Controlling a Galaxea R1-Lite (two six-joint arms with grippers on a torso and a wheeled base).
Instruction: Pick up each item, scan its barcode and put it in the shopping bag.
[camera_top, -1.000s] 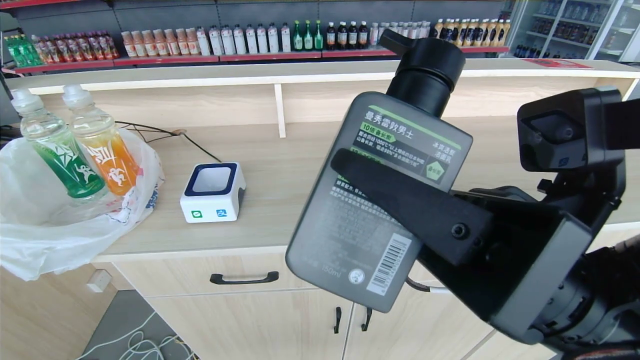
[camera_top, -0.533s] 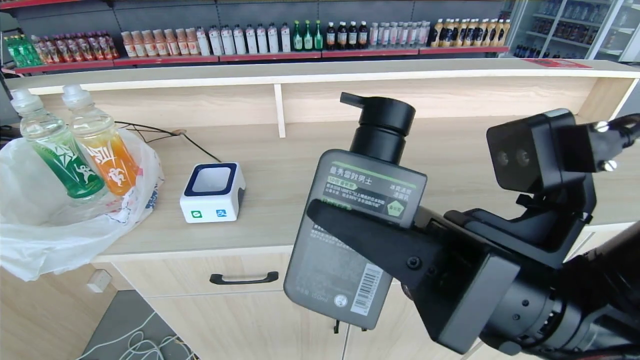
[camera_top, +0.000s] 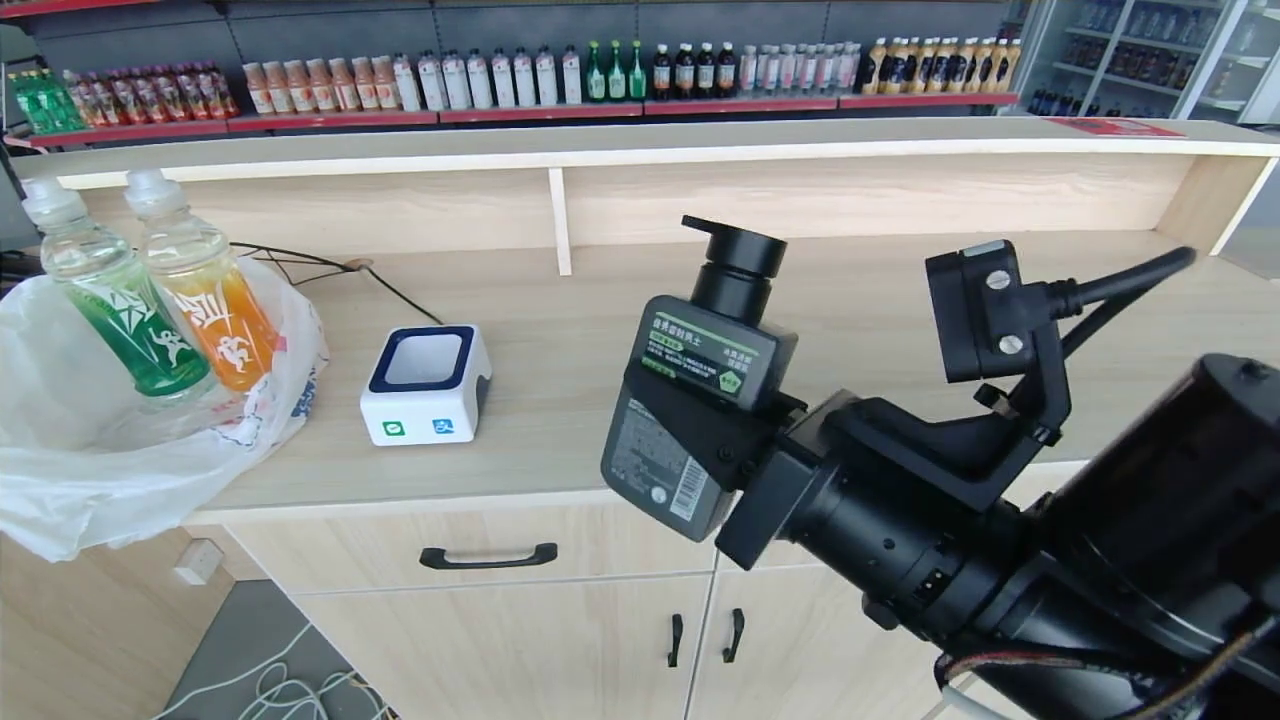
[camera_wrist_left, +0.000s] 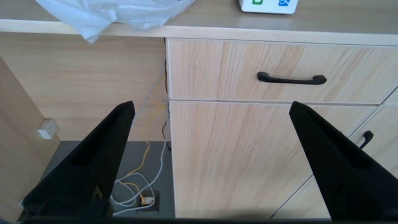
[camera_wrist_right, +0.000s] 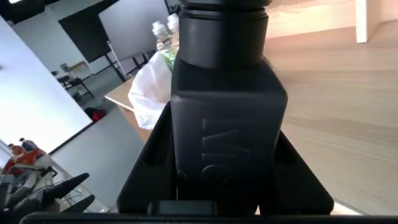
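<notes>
Pump bottle (camera_top: 650, 460): dark grey, black cap, green-striped label, white barcode patch. My right gripper (camera_top: 680, 415): black. Scanner (camera_top: 427, 385): white, navy rim, green and blue icons. Shopping bag (camera_top: 100, 470): translucent white, red and blue print. Drinks inside: green label (camera_top: 130, 335), orange label (camera_top: 222, 335), white figures. Counter (camera_top: 560, 330): pale wood grain.

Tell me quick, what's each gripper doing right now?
Left gripper: open, holding nothing.
Right gripper: shut on the dark grey square plastic pump bottle.
</notes>
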